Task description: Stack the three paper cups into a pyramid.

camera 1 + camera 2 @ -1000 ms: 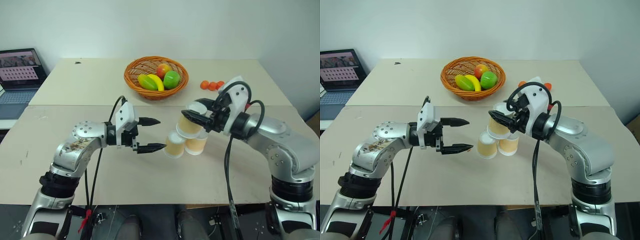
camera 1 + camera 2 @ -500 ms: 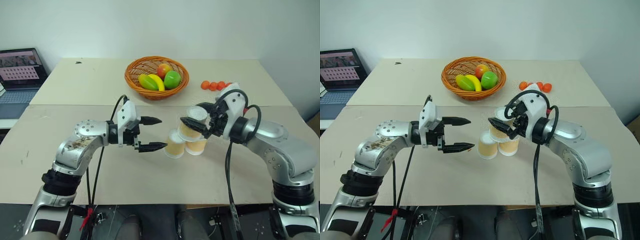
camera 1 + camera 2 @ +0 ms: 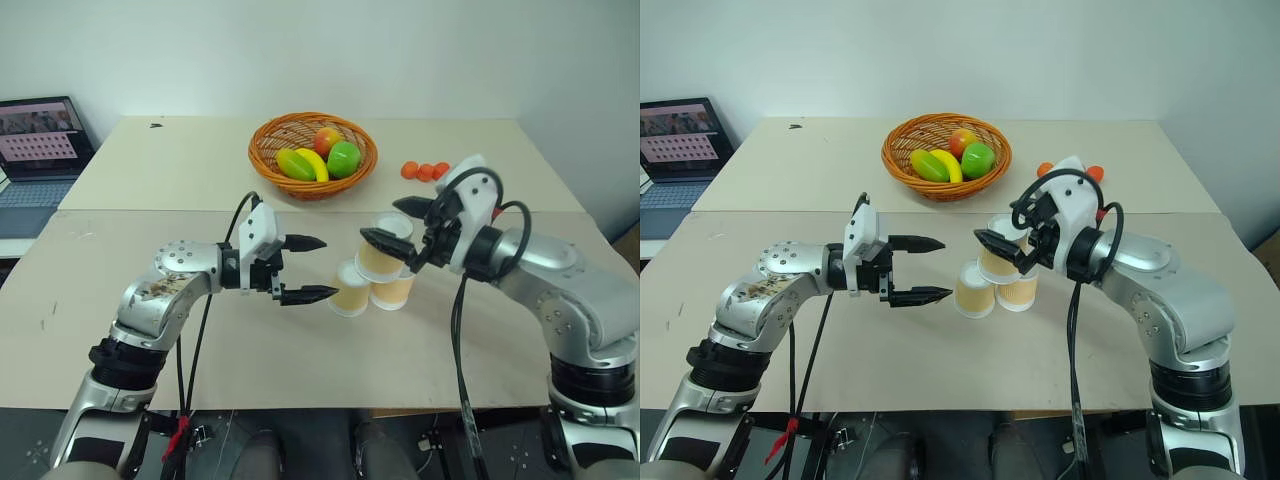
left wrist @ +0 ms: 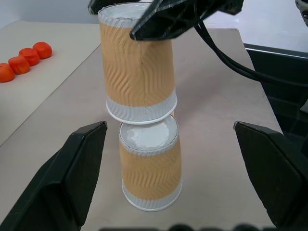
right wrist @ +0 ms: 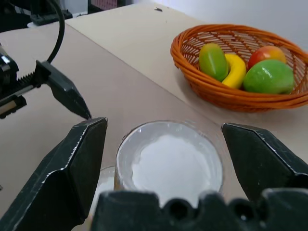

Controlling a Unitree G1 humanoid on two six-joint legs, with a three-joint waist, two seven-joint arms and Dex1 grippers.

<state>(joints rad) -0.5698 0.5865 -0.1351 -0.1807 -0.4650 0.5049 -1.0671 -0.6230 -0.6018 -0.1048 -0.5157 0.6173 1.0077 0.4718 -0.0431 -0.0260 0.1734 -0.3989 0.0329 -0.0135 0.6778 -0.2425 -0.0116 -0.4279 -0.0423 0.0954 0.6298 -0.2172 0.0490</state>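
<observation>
The three paper cups stand upside down as a pyramid at the table's middle. Two lower cups [image 3: 350, 289] [image 3: 394, 291] sit side by side, and the top cup [image 3: 382, 252] rests across them. My right gripper [image 3: 398, 226] is open, one finger on each side of the top cup [image 5: 171, 163] with a gap to both. My left gripper [image 3: 328, 267] is open and empty, level, just to the left of the lower left cup. In the left wrist view the top cup [image 4: 137, 62] sits on a lower cup [image 4: 150, 168].
A wicker basket [image 3: 318, 187] of toy fruit stands behind the cups. Small orange balls [image 3: 424, 171] lie at the back right, behind my right arm. A laptop [image 3: 35, 140] sits at the far left, off the beige table [image 3: 200, 340].
My right gripper has opened and let go of the top cup, which now rests on the two lower cups. The left gripper has stayed put.
</observation>
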